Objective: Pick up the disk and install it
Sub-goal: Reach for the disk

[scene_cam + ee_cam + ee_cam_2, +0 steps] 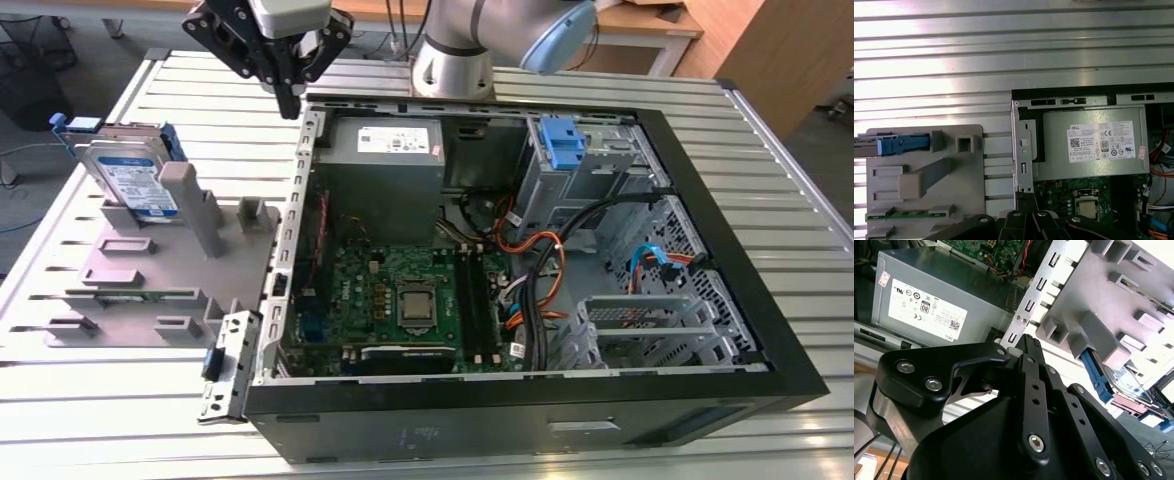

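Underneath everything lies a table (174, 90) of ribbed, shiny aluminium slats. On it rests a black-rimmed computer case (467, 430), side panel off, showing a boxy grey metal power supply (387, 150) with a white sticker, a green motherboard (400, 300), and tangled orange, black and blue cables (534, 250). A glossy silver arm (467, 50) is cut off by the exterior view's top edge.

At the exterior view's left, just beside the case, sits a matte grey plastic fixture (134, 290) of blocky posts and slots. The disk (134, 185) stands on edge in its far slot, tilted slightly: flat silver-grey metal, white-and-blue label, blue plastic rails. Its lower end is sunk in the slot, and the first wrist view shows it edge-on and cropped.

The black, bolted gripper (290, 105) hangs above the case's far corner, well apart from the disk. Its fingers (1029, 347) are pressed together with nothing between them.
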Controlling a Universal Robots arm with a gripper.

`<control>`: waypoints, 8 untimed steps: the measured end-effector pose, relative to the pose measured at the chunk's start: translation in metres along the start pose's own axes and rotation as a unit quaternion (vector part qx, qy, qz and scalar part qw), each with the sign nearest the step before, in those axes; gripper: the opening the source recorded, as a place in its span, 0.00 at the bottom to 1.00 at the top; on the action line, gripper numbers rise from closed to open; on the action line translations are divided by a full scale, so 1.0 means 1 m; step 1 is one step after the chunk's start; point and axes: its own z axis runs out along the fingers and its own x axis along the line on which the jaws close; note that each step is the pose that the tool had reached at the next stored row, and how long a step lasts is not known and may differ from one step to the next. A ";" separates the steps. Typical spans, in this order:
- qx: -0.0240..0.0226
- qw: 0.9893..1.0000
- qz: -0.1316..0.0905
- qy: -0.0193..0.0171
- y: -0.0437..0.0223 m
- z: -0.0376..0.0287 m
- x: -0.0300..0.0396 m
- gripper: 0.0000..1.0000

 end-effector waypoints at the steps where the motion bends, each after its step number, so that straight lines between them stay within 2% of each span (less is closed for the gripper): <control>1: 0.000 1.000 0.000 0.000 0.0000 0.0000 0.0003 0.11; 8: 0.000 1.000 0.000 0.000 -0.0003 0.0001 0.0034 0.11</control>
